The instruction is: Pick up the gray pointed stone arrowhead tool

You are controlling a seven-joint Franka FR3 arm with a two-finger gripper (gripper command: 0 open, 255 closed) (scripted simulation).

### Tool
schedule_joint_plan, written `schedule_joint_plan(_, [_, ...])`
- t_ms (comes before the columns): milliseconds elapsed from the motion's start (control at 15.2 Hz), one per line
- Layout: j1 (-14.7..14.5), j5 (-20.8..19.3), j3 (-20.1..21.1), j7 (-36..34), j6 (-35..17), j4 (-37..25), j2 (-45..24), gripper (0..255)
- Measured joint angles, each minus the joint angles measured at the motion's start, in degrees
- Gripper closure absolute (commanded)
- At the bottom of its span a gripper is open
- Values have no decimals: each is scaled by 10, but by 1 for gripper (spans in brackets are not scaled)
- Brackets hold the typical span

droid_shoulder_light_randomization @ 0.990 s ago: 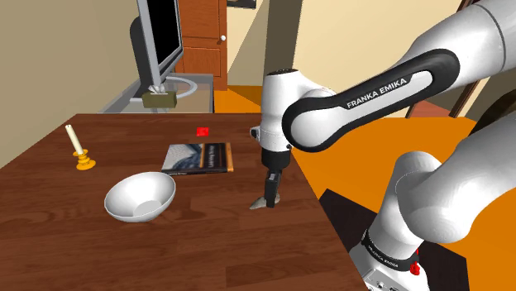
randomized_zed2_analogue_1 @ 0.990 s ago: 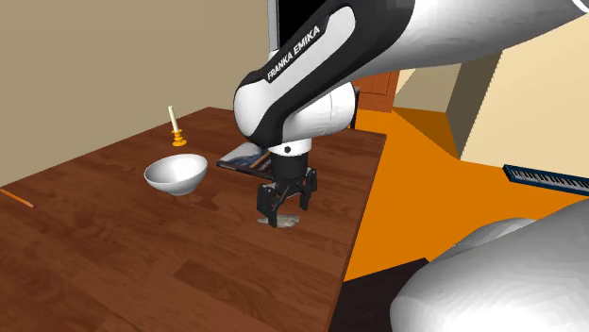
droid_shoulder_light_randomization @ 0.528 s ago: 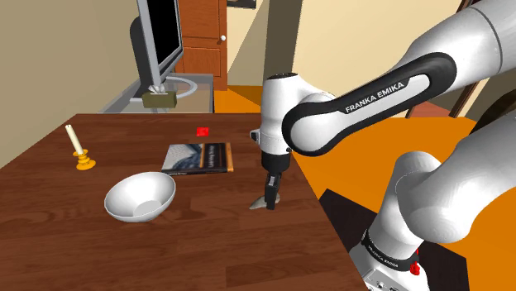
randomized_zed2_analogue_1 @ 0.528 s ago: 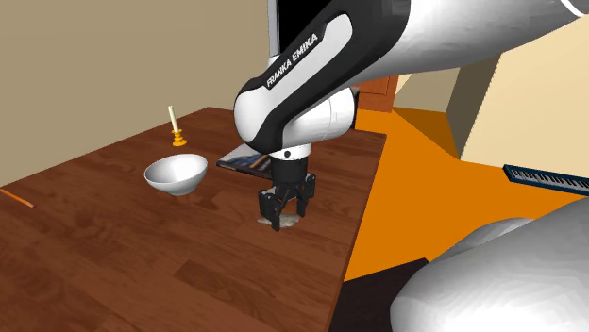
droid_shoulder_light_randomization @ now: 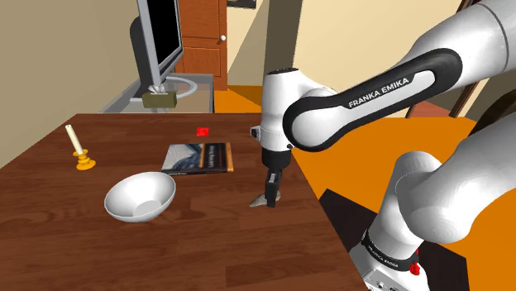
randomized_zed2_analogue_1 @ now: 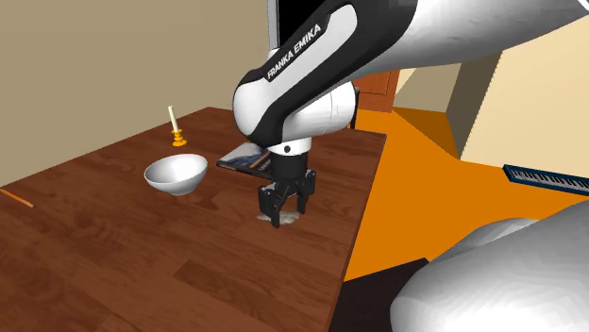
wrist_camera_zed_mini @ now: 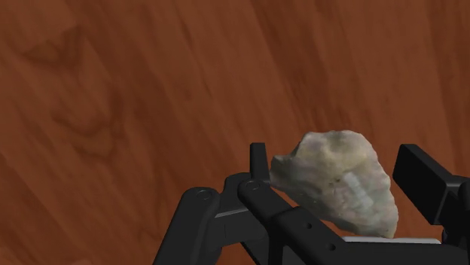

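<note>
A pale grey, rough, pointed stone arrowhead lies flat on the brown wooden table, close to the table's edge at the shoulder view's right. My black gripper points straight down with its fingertips at the tabletop, and the arrowhead pokes out beside them. In the wrist view the gripper straddles the stone. One finger touches the stone's side; the other finger stands a small gap off. In the second exterior view the gripper hides most of the arrowhead.
A white bowl and a dark book lie on the table to the shoulder view's left of the gripper. Farther off stand a candle in an orange holder and a small red piece. The table edge is close by.
The fingers have drawn closer together around the arrowhead over the last second. The arm has barely shifted, and the stone lies where it was.
</note>
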State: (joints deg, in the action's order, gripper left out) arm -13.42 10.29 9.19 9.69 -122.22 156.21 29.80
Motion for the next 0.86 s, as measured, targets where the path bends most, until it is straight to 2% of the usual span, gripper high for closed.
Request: schedule_joint_plan(858, [3,-10,-10,-7,116,-67,49,255])
